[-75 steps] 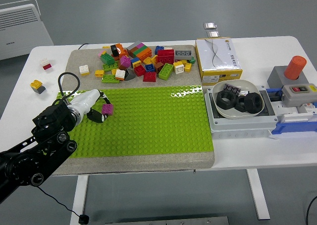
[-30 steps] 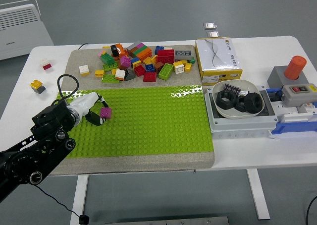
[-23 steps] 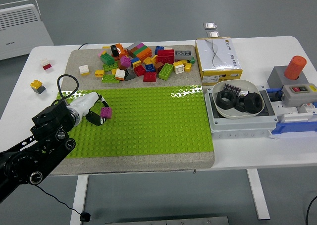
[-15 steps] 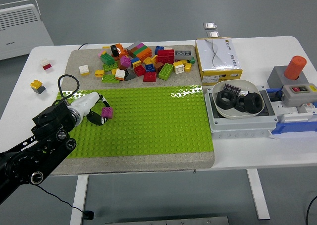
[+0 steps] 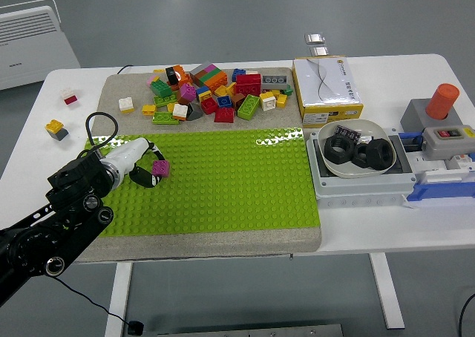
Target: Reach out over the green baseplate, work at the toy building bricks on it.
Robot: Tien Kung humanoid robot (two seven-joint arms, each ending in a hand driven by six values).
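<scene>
The green baseplate (image 5: 223, 177) lies on a grey mat in the middle of the table. My left hand (image 5: 146, 172) reaches in from the lower left over the plate's left part. Its fingers are curled around a small magenta brick (image 5: 160, 168) held at the plate's surface. A pile of loose coloured bricks (image 5: 215, 92) lies on the mat behind the plate. My right arm is out of view.
A yellow and white box (image 5: 326, 88) stands at the back right. A grey tray with a white bowl of black nuts (image 5: 355, 153) sits to the right of the plate. A button box with an orange knob (image 5: 438, 114) is at far right. Two small bricks (image 5: 58, 114) lie at left.
</scene>
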